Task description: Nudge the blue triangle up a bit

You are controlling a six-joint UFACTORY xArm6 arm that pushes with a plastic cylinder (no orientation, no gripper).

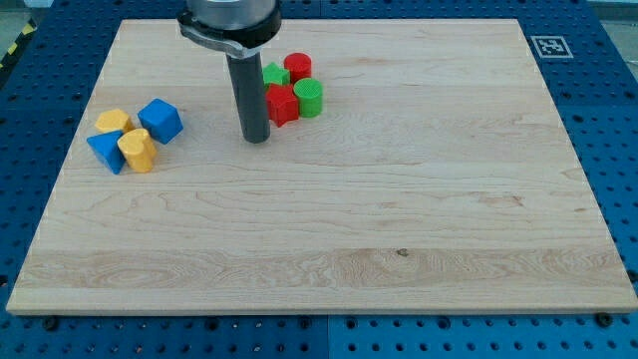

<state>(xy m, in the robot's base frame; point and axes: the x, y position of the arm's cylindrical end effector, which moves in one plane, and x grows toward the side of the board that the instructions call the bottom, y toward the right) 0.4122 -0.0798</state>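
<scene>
Currently, progress: not begun, I judge; blue plastic triangle (105,153) untouched.
Tip: my tip (256,139) well right of the triangle, beside red block (282,105).
Hand: none fitted.
Left: reach below triangle, push upward.

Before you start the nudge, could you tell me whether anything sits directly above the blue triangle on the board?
Yes. A yellow block touches the blue triangle on its upper side, with the blue cube up-right and another yellow block beside it. My tip stands well right, beside the red block.
</scene>
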